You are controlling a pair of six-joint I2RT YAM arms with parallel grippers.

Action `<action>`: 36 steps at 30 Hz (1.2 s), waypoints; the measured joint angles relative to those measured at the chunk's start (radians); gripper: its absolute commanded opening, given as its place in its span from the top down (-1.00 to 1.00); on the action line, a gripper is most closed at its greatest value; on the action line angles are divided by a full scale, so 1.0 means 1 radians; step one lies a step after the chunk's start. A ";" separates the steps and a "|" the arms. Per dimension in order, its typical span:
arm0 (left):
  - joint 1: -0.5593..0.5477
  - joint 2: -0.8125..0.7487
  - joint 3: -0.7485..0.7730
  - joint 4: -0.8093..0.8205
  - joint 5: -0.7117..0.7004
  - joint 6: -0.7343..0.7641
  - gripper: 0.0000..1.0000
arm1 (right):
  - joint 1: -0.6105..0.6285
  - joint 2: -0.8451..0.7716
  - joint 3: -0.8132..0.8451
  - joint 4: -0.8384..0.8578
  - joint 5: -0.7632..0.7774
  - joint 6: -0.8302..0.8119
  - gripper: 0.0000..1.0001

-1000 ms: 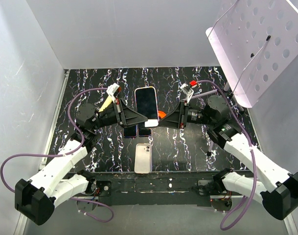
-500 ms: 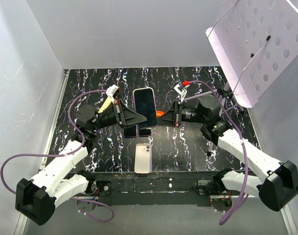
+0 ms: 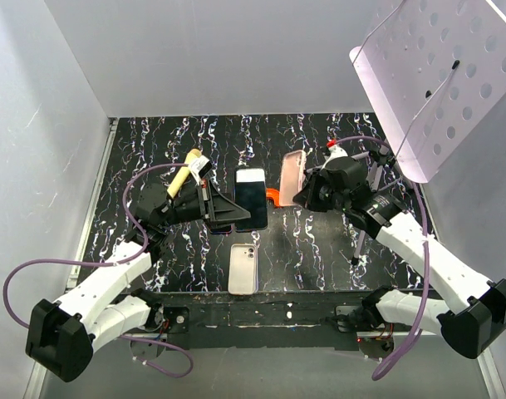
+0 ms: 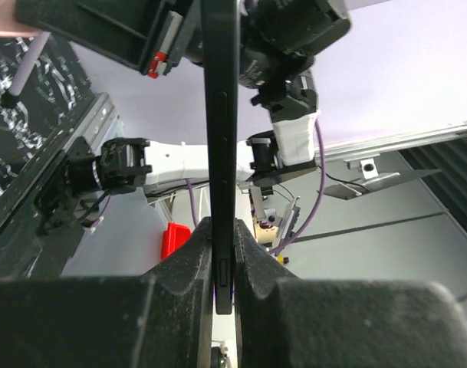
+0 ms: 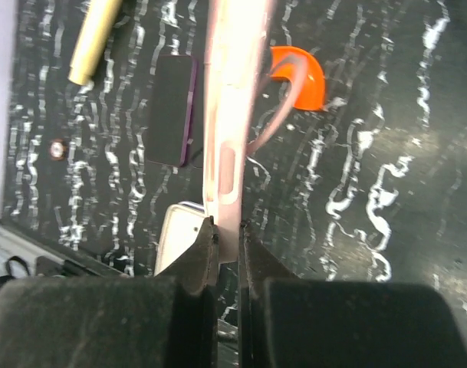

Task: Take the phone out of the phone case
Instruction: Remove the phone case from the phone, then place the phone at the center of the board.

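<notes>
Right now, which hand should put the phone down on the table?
Left. The left hand grips the bare phone; the right hand holds only the empty pink case.

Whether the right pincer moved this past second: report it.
Yes. The right pincer, gripping the pink case, pulled right, away from the black phone in the left pincer.

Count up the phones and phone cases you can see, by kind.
Phones: 3 (black phone in the left gripper; white phone and dark purple phone on the table)
Phone cases: 1 (pink case in the right gripper)
Total: 4
</notes>
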 measured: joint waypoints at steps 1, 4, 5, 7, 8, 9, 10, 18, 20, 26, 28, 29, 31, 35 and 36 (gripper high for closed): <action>0.001 -0.002 0.002 -0.026 0.002 0.016 1.00 | 0.000 0.000 0.000 -0.021 0.019 -0.012 0.97; 0.009 -0.007 0.063 -0.292 -0.027 0.190 1.00 | 0.000 -0.013 -0.008 -0.053 0.035 -0.037 0.97; 0.011 -0.002 0.126 -0.468 -0.082 0.307 1.00 | 0.000 -0.021 -0.013 -0.054 0.035 -0.042 0.97; 0.016 0.016 0.235 -0.696 -0.198 0.488 1.00 | 0.000 -0.038 -0.017 -0.066 0.034 -0.049 0.97; 0.021 0.031 0.303 -0.820 -0.287 0.604 1.00 | 0.000 -0.051 -0.017 -0.071 0.030 -0.054 0.97; 0.024 0.041 0.340 -0.891 -0.349 0.678 1.00 | 0.000 -0.062 -0.018 -0.071 0.028 -0.059 0.97; 0.029 0.052 0.377 -0.966 -0.425 0.761 1.00 | 0.000 -0.079 -0.018 -0.073 0.027 -0.065 0.97; 0.112 0.127 0.318 -1.217 -0.812 1.131 1.00 | 0.000 -0.176 -0.020 -0.081 0.007 -0.093 0.97; 0.132 0.157 0.272 -1.215 -0.842 1.162 1.00 | 0.000 -0.190 -0.024 -0.081 -0.003 -0.095 0.97; 0.182 0.304 0.211 -1.171 -0.817 1.224 1.00 | 0.001 -0.211 -0.030 -0.097 -0.019 -0.097 0.97; 0.196 0.343 0.211 -1.149 -0.788 1.243 1.00 | 0.001 -0.231 -0.035 -0.105 -0.021 -0.096 0.97; 0.204 0.359 0.211 -1.141 -0.772 1.252 1.00 | 0.001 -0.240 -0.036 -0.109 -0.021 -0.096 0.97; 0.218 0.385 0.212 -1.131 -0.740 1.266 1.00 | 0.001 -0.267 -0.046 -0.116 -0.021 -0.095 0.97; 0.256 0.443 0.230 -1.122 -0.692 1.284 1.00 | 0.001 -0.309 -0.072 -0.124 -0.019 -0.095 0.97; 0.262 0.459 0.242 -1.122 -0.684 1.287 1.00 | 0.001 -0.312 -0.076 -0.122 -0.019 -0.095 0.97</action>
